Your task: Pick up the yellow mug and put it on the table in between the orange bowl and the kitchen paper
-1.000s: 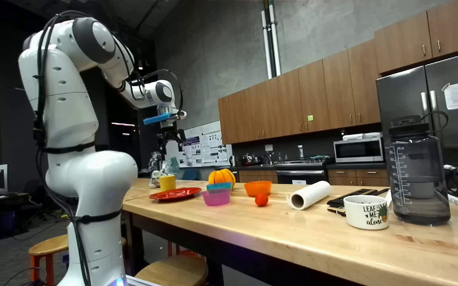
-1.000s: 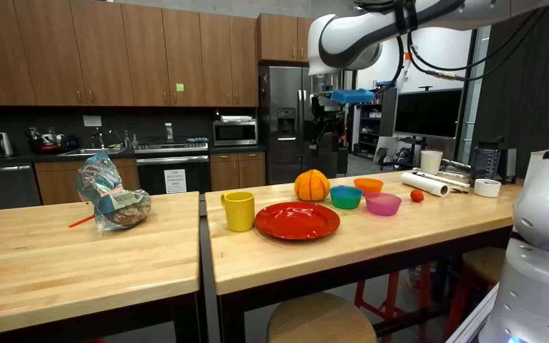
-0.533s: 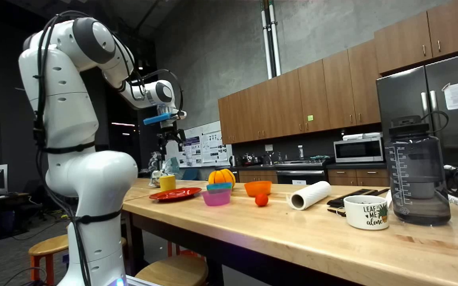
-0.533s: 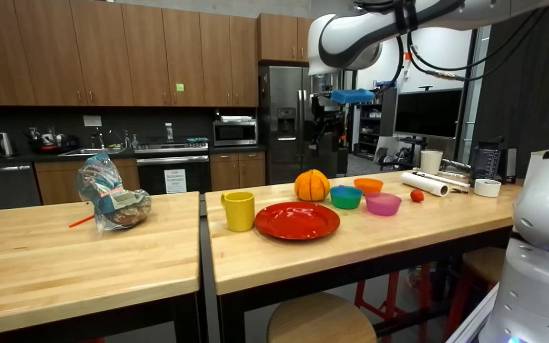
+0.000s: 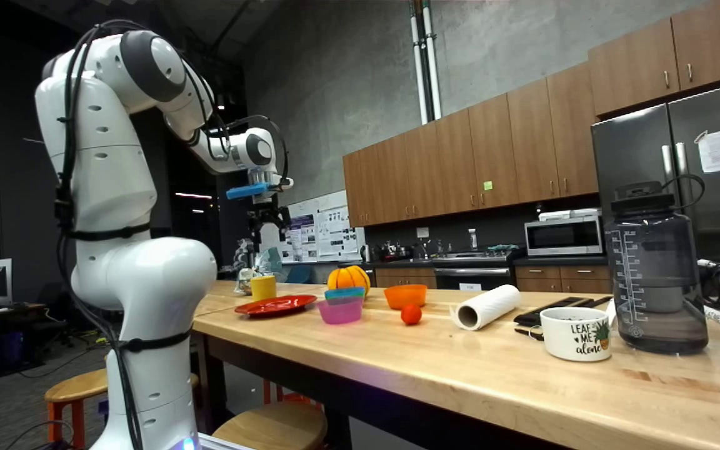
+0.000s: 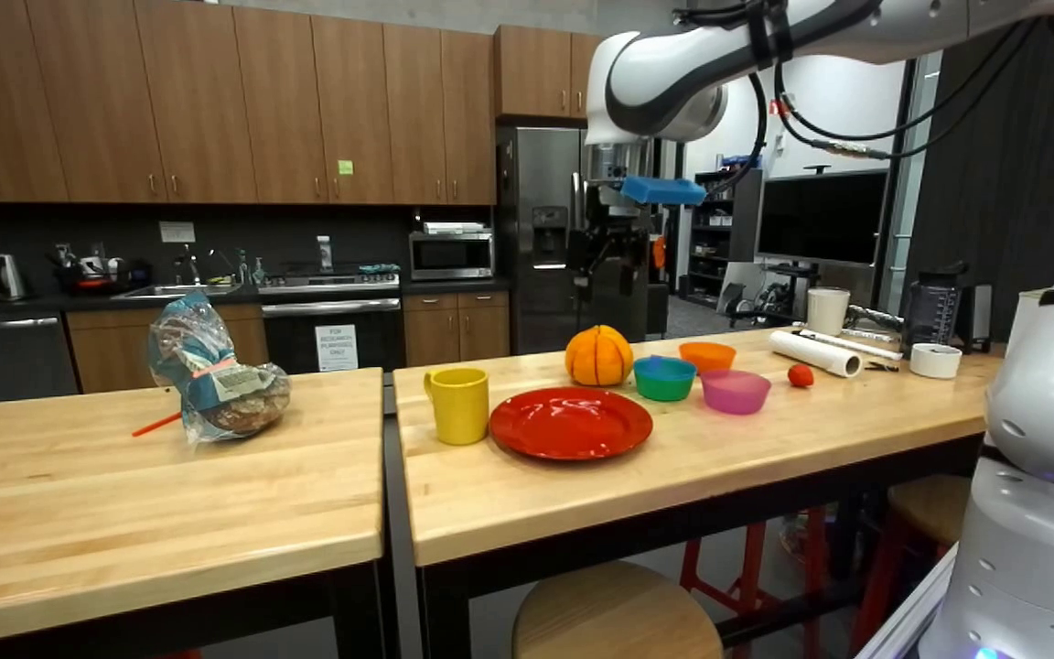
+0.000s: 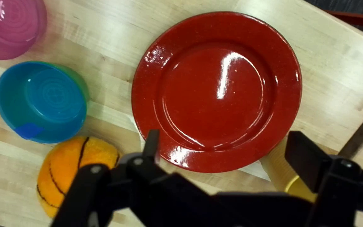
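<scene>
The yellow mug (image 6: 461,408) stands upright on the table (image 6: 765,448), beside a red plate; it also shows in an exterior view (image 5: 264,287). In the wrist view the mug (image 7: 279,165) is partly hidden behind a finger. The orange bowl (image 5: 405,296) sits farther along the table, and the white kitchen paper (image 5: 490,306) lies on its side beyond it; both show in both exterior views. My gripper (image 7: 225,138) is open and empty, with its fingers wide apart. It hangs high above the table, over the plate's edge, with the mug below one finger.
The red plate (image 7: 216,94) lies against the mug's side. A pumpkin-like plush (image 6: 599,356), a teal bowl (image 6: 664,378), a pink bowl (image 6: 736,393) and a red ball (image 5: 411,314) stand along the table. A white mug (image 5: 575,334) and a bottle (image 5: 657,281) stand at one end.
The arm has shifted slightly over the last half second. The gripper has moved a little toward the mug's side and turned or tilted slightly. The objects have not moved.
</scene>
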`<state>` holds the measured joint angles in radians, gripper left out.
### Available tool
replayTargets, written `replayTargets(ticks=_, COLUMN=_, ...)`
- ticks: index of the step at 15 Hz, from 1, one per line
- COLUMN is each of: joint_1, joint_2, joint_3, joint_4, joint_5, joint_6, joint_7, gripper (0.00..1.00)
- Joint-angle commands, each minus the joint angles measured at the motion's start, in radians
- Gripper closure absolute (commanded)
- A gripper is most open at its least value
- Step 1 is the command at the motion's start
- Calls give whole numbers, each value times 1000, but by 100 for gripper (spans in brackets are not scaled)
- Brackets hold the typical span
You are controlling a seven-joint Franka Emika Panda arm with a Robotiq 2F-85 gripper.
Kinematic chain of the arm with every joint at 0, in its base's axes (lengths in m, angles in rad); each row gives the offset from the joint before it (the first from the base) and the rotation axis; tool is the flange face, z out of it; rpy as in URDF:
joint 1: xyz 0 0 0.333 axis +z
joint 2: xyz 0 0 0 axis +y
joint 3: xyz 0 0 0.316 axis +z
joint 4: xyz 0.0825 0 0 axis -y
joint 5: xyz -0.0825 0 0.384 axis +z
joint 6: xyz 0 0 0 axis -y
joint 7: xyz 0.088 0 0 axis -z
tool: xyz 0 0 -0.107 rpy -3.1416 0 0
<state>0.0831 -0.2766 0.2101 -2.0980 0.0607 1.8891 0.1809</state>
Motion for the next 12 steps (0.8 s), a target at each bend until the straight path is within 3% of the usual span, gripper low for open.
replayTargets(ticks=1, joint_1=27, joint_2=48, joint_3=-4, joint_4=18, joint_5=41, joint_6=60, joint_7=55, gripper=0)
replayTargets(ticks=12, joint_1=78, joint_2=225, joint_3=55, joint_4=120, joint_5=23, joint_6=149, joint_7=402, gripper=0)
